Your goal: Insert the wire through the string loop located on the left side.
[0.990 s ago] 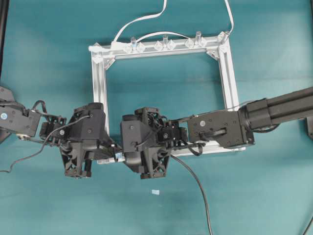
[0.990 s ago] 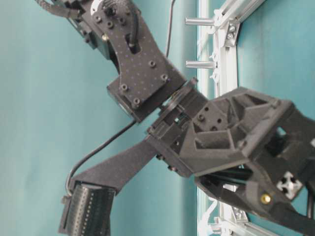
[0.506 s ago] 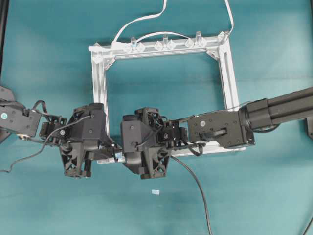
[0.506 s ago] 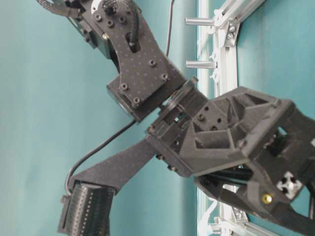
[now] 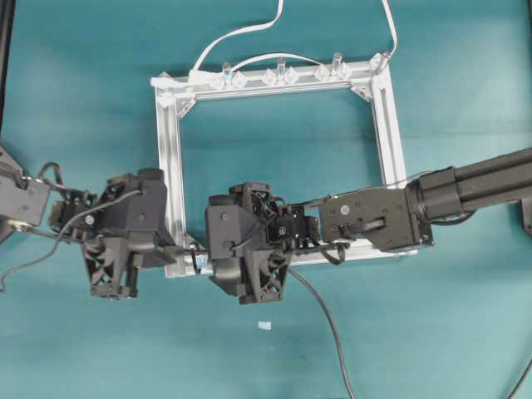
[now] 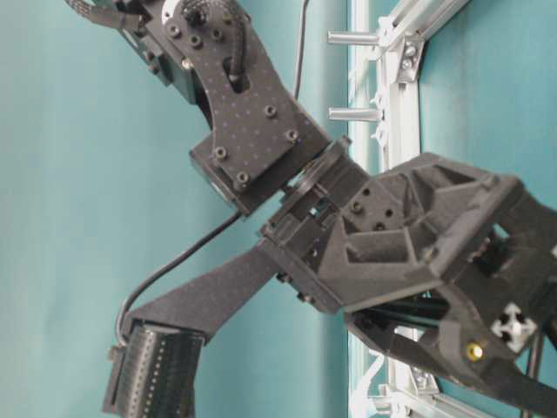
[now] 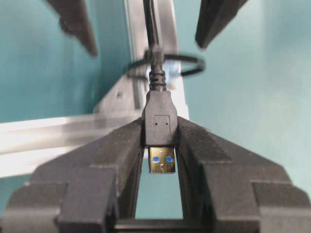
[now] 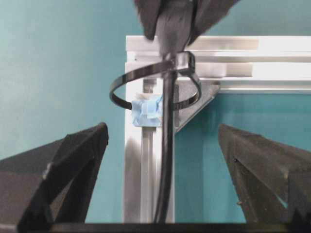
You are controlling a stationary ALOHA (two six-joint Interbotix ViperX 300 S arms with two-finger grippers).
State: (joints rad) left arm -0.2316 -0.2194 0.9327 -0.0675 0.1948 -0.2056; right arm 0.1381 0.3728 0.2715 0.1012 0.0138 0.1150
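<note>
Wire [image 7: 160, 121] plug sits clamped in left claw [image 7: 160, 145]; right claw [image 8: 163, 160], spread wide, frames string loop [image 8: 154, 92].

Even, bright light with soft shadows on the teal table [image 5: 75, 100]; glare whitens the aluminium frame [image 7: 43, 141], and near gripper parts blur in the wrist views.

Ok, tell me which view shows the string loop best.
The right wrist view: the string loop is sharp and whole there, ringing the wire beside the aluminium frame. The left wrist view shows the loop blurred, behind the plug held in the left end effector. In the exterior views I cannot make it out.
</note>
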